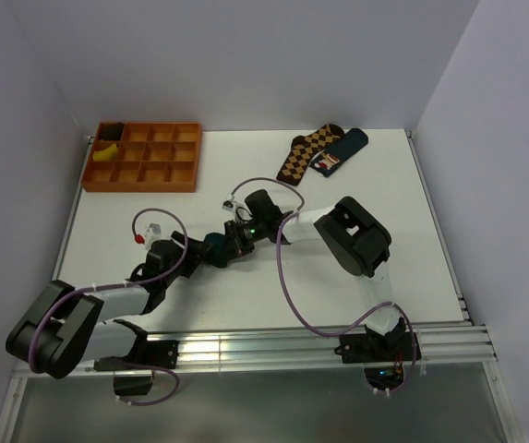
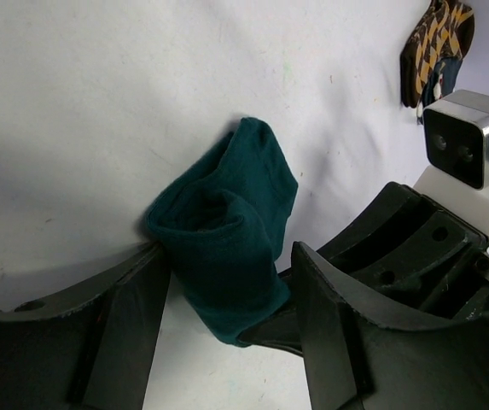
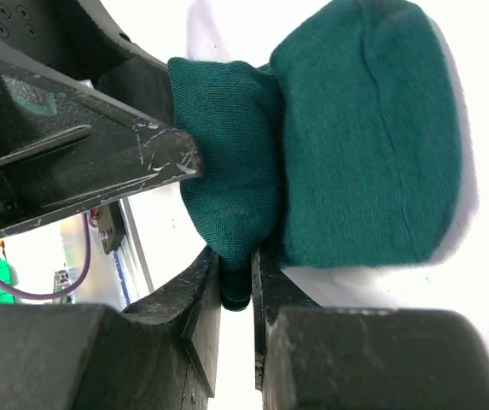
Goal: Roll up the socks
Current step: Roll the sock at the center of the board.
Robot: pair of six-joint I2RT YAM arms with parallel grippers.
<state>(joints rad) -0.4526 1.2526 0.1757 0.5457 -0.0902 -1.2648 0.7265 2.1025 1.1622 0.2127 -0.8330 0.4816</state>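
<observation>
The socks [image 1: 214, 247] are one dark teal bundle on the white table's middle, between my two grippers. In the left wrist view the socks [image 2: 227, 239] sit folded over, with my left gripper [image 2: 227, 256] set wide around them and a finger against each side. My left gripper [image 1: 203, 255] comes in from the lower left. My right gripper [image 3: 237, 273] is shut on a fold of the socks [image 3: 355, 145], pinching fabric between its fingertips. One right finger [image 2: 270, 329] lies under the bundle's lower edge. No patch shows.
An orange compartment tray [image 1: 144, 157] sits at the back left with a yellow and black item [image 1: 109, 152] in a corner cell. Brown argyle socks [image 1: 306, 152] and a dark blue sock [image 1: 340, 152] lie at the back right. Metal rails [image 1: 273, 346] run along the near edge.
</observation>
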